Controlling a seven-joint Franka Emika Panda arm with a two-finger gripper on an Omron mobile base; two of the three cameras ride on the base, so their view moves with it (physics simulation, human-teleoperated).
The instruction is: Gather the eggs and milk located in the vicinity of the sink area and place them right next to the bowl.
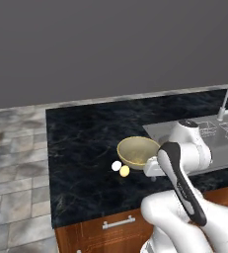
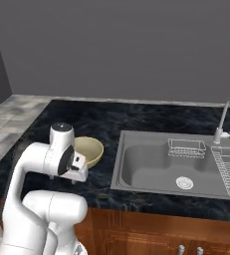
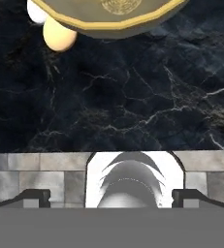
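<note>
The tan-yellow bowl (image 1: 137, 150) (image 2: 90, 148) stands on the black marble counter, left of the sink (image 2: 136, 167). Both eggs lie on the counter touching its front-left side: the white one (image 1: 116, 166) (image 3: 36, 12) and the pale yellow one (image 1: 125, 171) (image 3: 59, 36). My gripper (image 3: 111, 196) (image 2: 75, 179) hangs just above the counter in front of the bowl. It is open, its fingertips (image 3: 33, 196) wide apart with nothing between them. The milk carton is out of view.
The sink basin has a round drain (image 2: 184, 183), a wire rack (image 2: 186, 148) and a curved silver faucet (image 2: 228, 117) (image 1: 227, 101). The counter's front edge and the wooden cabinet (image 1: 110, 227) run below the hand. Stone floor tiles (image 1: 12, 163) lie to the left.
</note>
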